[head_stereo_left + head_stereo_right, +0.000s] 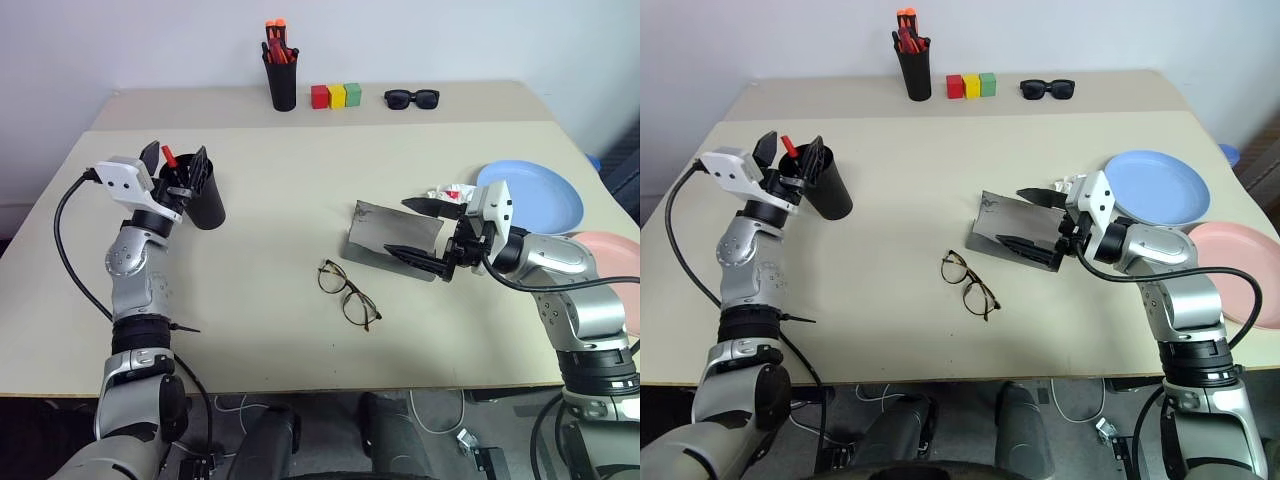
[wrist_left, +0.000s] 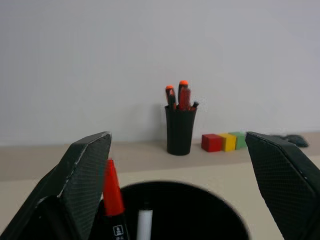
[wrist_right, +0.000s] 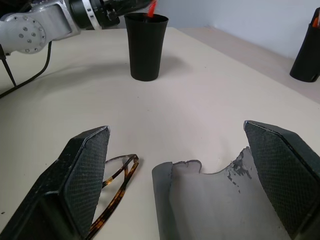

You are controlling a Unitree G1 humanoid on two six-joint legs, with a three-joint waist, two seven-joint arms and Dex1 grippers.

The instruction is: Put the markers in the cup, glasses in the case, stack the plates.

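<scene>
The black cup (image 1: 205, 200) stands at the table's left. A red marker (image 2: 112, 192) and a white-tipped marker (image 2: 144, 222) stand inside it. My left gripper (image 1: 176, 162) hangs open just over the cup's rim, and the red marker's tip rises beside one finger. The grey case (image 1: 385, 232) lies open at centre right. My right gripper (image 1: 420, 232) is open, its fingers straddling the case's near end. The thin-framed glasses (image 1: 348, 293) lie on the table just in front of the case. The blue plate (image 1: 540, 195) and the pink plate (image 1: 610, 250) lie side by side at the right.
At the back stand a tall black pen holder (image 1: 282, 75) with orange-capped markers, three coloured blocks (image 1: 335, 96) and black sunglasses (image 1: 412, 98). A small crumpled white-and-red thing (image 1: 450, 192) lies between the case and the blue plate.
</scene>
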